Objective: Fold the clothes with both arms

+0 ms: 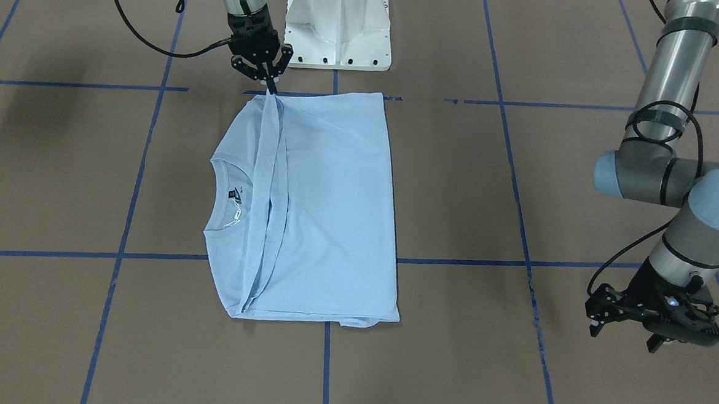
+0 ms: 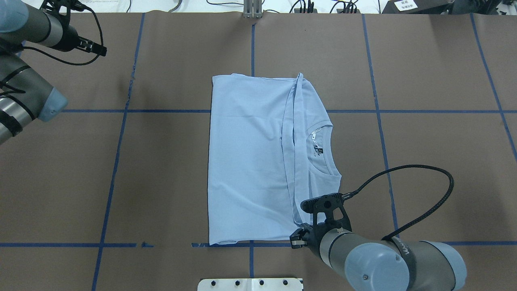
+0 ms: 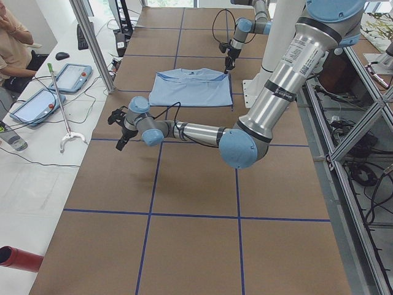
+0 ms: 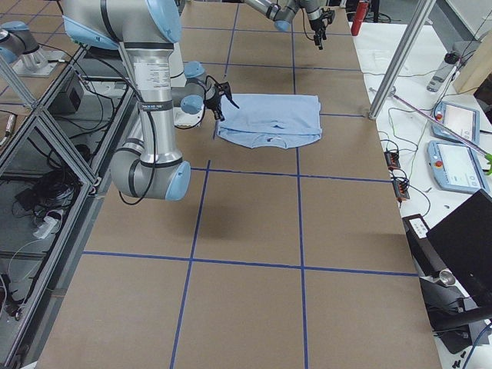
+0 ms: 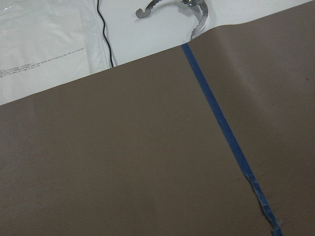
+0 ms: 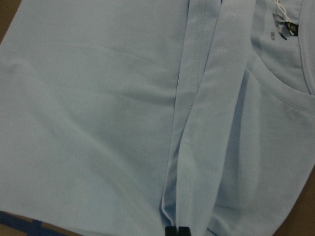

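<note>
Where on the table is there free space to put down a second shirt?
Bare table lies between the T-shirt and the left gripper, and on the T-shirt's other side. Crowded: the hem corner nearest the robot, pinched by the right gripper.

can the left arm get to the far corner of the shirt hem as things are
Probably yes. The left tool is open, with only bare table and the flat T-shirt between it and that corner. The right tool pinches the near end, out of the path.
</note>
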Robot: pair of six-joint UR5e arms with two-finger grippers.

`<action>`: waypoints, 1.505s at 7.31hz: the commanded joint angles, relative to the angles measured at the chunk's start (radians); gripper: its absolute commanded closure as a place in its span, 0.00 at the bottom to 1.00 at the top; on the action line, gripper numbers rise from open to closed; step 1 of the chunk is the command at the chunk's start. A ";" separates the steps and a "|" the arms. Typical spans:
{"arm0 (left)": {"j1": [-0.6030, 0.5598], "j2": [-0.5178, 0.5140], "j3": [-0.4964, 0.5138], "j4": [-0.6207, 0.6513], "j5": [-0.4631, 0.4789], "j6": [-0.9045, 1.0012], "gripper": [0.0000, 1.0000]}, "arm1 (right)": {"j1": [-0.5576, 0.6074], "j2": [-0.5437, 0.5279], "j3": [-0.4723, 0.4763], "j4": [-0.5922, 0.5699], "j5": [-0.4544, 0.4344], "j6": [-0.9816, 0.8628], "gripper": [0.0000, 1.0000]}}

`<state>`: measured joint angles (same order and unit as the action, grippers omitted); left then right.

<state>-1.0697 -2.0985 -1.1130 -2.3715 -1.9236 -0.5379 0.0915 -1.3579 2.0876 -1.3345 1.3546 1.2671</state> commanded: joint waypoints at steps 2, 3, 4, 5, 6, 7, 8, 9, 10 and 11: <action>0.001 0.000 0.001 0.000 0.000 -0.001 0.00 | -0.001 -0.157 0.093 0.001 0.000 0.146 1.00; 0.001 0.000 -0.004 0.000 0.000 -0.001 0.00 | -0.030 -0.177 0.095 0.002 -0.008 0.246 1.00; 0.001 0.000 -0.007 0.000 0.000 -0.001 0.00 | -0.056 -0.197 0.095 0.002 -0.026 0.312 1.00; 0.001 0.000 -0.007 0.000 0.000 -0.001 0.00 | -0.085 -0.202 0.095 0.002 -0.044 0.395 1.00; 0.001 0.000 -0.007 0.000 0.000 -0.001 0.00 | -0.110 -0.202 0.092 0.000 -0.081 0.417 1.00; 0.002 0.000 -0.007 0.000 0.000 -0.001 0.00 | -0.113 -0.204 0.089 0.000 -0.093 0.417 0.27; 0.002 0.000 -0.007 0.000 0.000 -0.001 0.00 | -0.113 -0.198 0.092 0.001 -0.089 0.404 0.00; 0.002 0.000 -0.011 0.002 0.000 -0.001 0.00 | -0.086 -0.188 0.092 0.002 -0.057 0.344 0.00; 0.002 0.000 -0.011 0.002 0.000 -0.001 0.00 | -0.023 -0.132 0.083 0.000 0.010 0.198 0.00; 0.002 0.000 -0.013 0.002 0.000 -0.001 0.00 | 0.043 -0.081 0.037 -0.002 0.059 0.111 0.00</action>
<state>-1.0677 -2.0985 -1.1243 -2.3702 -1.9236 -0.5384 0.0610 -1.4975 2.1630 -1.3344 1.3510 1.4988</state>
